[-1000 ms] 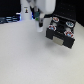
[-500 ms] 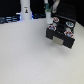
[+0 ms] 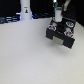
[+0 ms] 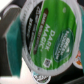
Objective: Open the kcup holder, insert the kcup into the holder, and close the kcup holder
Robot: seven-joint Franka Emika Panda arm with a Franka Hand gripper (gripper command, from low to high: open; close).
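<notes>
The kcup holder [image 3: 61, 33] is a black boxy unit on the white table at the exterior view's right, with its tray of round slots showing on top. My gripper [image 3: 58, 15] hangs just above the holder's back edge, shut on the kcup [image 3: 58, 9]. The wrist view is filled by the kcup [image 4: 50, 40], a white cup with a green printed lid, tilted and very close to the camera. My fingertips show on either side of it.
A tall white bottle-shaped object [image 3: 25, 9] stands at the back, on the exterior view's left. Pods with reddish tops [image 3: 68, 34] sit in the holder's tray. The white table [image 3: 25, 55] spreads in front of the holder.
My gripper has moved toward the exterior view's right with the kcup, from the middle of the back to above the holder.
</notes>
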